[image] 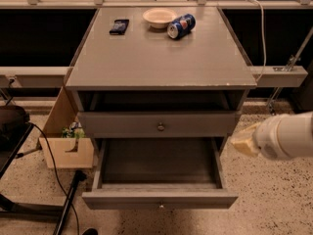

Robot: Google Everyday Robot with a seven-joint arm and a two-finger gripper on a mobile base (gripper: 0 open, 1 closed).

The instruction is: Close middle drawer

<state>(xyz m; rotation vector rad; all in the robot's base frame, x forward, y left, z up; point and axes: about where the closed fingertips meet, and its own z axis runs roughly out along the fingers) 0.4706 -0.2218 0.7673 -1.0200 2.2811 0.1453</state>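
Observation:
The middle drawer (159,198) is pulled far out of the grey cabinet. Its low flat front faces me, with a small knob at the lower centre, and its inside shows bare. Above it, the taller-fronted top drawer (160,125) with a round knob stands nearly flush. The lowest drawer is hidden under the open one. My gripper (243,141) shows as a yellowish tip on the white arm (286,135). It hangs to the right of the cabinet, level with the open drawer's right side and beside it, apart from the drawer front.
On the cabinet top (161,58) lie a small dark blue object, a cream bowl (159,17) and a blue can (181,26) on its side. A wooden box (66,151), a cable and a black stand are on the floor to the left. A white cord (261,28) hangs at the right.

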